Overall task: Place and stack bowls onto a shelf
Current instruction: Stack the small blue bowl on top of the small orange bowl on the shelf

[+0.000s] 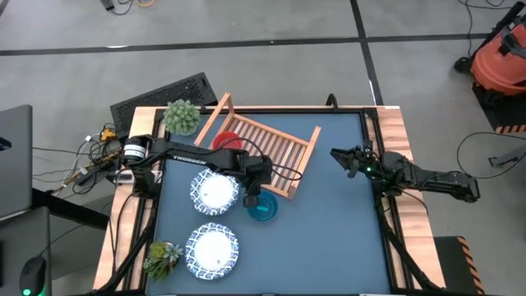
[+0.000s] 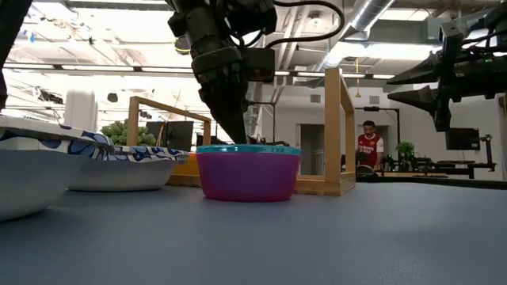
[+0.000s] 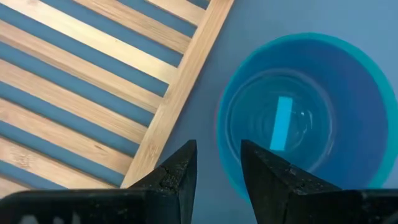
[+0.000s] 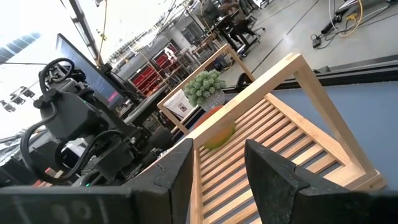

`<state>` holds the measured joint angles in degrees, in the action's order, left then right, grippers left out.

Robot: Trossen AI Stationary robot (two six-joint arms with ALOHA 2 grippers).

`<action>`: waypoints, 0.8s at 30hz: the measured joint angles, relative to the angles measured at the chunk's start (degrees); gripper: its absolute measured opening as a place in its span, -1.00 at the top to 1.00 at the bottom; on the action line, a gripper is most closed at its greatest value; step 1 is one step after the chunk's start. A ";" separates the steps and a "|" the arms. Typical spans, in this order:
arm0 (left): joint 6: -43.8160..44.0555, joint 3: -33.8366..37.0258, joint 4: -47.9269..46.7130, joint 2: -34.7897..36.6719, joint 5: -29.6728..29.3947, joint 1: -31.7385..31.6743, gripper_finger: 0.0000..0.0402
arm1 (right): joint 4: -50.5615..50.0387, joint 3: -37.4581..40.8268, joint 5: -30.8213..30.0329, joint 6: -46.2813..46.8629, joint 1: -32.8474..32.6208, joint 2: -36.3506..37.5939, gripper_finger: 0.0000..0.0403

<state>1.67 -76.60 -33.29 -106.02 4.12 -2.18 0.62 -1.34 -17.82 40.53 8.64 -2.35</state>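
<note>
A: Where is the left hand [image 1: 260, 197]?

B: It hangs low over the blue-topped desk [image 1: 345, 238], directly above the near rim of the small teal plastic bowl [image 1: 263, 209]. In the left wrist view its two dark fingers [image 3: 177, 177] stand a little apart with bare desk between them; they pinch nothing, and one finger sits right at the teal bowl's rim.

A: And that bowl?

B: In the low view the teal bowl sits nested inside a small magenta bowl [image 2: 247, 176], only its rim showing above it. The pair stands just beside the hand, right next to the corner rail of the light wooden slatted shelf [image 1: 271, 152].

A: What lies on the shelf?

B: A small red bowl [image 1: 228, 141] rests at its far end, behind the left arm.

A: Other bowls?

B: Two wide shallow white bowls with blue patterned rims. One [image 1: 214, 191] is just beside the left hand, the second [image 1: 213, 249] farther towards the desk's front edge.

A: And the right hand [image 1: 340, 157]?

B: It waits at the desk's right edge, well apart from the bowls, pointing at the shelf, its fingers [image 4: 275, 177] spread and empty.

A: Anything else?

B: A round green potted plant [image 1: 182, 117] behind the shelf's far corner, and a spiky one [image 1: 162, 256] beside the second white bowl
</note>
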 joint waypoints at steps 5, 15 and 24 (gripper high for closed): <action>-0.41 0.00 0.92 0.00 -0.39 0.01 0.46 | 0.01 0.00 0.00 0.00 0.00 0.00 0.15; 1.03 -0.39 2.58 -2.95 0.02 1.05 0.46 | 0.01 0.00 0.01 0.02 -0.01 0.07 0.15; 2.47 -0.52 1.96 -2.86 -1.55 0.96 0.46 | 0.01 0.00 0.00 0.11 0.00 0.06 0.15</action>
<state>4.14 -77.12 -31.33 -108.88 2.57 -1.22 0.62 -1.34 -17.82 40.64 8.64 -2.29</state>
